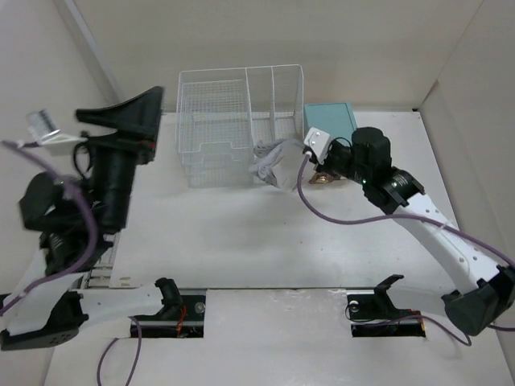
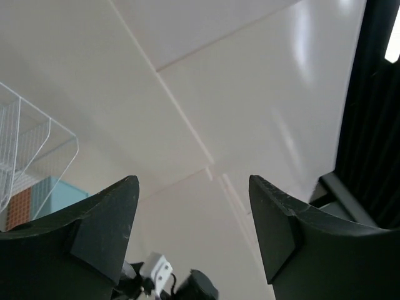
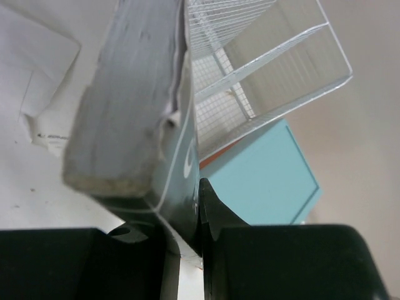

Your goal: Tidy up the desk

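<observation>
My right gripper (image 3: pixel 187 228) is clamped on a book (image 3: pixel 125 106), holding it just beside the wire rack (image 1: pixel 216 121) and the teal box (image 1: pixel 330 119) at the far side of the desk (image 1: pixel 241 241). My left gripper (image 2: pixel 194 219) hangs raised at the desk's left edge, jaws wide apart and holding nothing.

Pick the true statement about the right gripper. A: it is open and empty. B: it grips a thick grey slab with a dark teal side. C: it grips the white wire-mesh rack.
B: the right wrist view shows the right gripper shut on the thick grey slab with a dark teal side, while the white wire-mesh rack stands beyond it.
</observation>
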Robot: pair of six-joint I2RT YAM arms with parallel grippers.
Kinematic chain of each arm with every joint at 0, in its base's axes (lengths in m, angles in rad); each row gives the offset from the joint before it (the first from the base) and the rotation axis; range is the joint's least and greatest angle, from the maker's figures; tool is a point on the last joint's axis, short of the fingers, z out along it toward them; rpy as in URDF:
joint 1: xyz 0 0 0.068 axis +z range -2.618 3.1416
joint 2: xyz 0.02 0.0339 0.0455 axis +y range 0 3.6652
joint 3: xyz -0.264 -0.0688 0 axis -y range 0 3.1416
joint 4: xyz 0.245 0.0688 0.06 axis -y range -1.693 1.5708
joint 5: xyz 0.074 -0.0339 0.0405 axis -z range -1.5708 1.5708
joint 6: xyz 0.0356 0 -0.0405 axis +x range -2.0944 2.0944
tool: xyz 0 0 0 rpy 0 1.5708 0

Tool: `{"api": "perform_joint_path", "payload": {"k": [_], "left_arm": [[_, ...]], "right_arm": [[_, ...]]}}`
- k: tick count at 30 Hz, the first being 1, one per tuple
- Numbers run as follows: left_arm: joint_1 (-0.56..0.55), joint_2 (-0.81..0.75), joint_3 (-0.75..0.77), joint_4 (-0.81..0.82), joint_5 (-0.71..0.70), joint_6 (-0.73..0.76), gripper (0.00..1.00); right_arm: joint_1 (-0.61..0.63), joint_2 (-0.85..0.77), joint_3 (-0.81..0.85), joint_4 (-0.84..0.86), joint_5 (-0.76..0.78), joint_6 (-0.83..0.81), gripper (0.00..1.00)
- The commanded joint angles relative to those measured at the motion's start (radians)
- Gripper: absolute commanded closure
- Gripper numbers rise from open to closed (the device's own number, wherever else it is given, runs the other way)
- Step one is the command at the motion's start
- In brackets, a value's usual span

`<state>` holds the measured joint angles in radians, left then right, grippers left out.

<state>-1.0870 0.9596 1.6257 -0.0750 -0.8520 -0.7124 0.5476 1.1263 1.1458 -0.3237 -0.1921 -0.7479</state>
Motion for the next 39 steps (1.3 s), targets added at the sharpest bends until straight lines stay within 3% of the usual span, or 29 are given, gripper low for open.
{"api": "perform_joint_path", "payload": {"k": [1,5,14,21,29,39], "left_arm": [[-0.002,-0.09,-0.102,-0.026,-0.013,-0.028,0.33],[-0.002,-0.232,-0.271,-0.069,0.016,-0.065,0.34],[-0.002,-0.407,-0.463,-0.186,0.186,-0.058,0.37],[-0.002,-0.513,-0.593,-0.232,0.197,-0.048,0.37],[-0.002,-0.561,-0.678,-0.232,0.197,-0.038,0.37],[-0.002,-0.561,-0.687,-0.25,0.197,-0.029,0.36]], "right_arm": [[-0.026,0.049,0.193,0.137,-0.07,0.117,1.0],[-0.037,0.147,0.328,0.127,-0.099,0.206,1.0],[-0.086,0.369,0.636,0.175,-0.133,0.459,1.0],[-0.086,0.571,0.879,0.166,0.078,0.584,1.0],[-0.086,0.693,0.983,0.147,0.272,0.641,1.0],[-0.086,0.695,1.025,0.129,0.326,0.674,1.0]]}}
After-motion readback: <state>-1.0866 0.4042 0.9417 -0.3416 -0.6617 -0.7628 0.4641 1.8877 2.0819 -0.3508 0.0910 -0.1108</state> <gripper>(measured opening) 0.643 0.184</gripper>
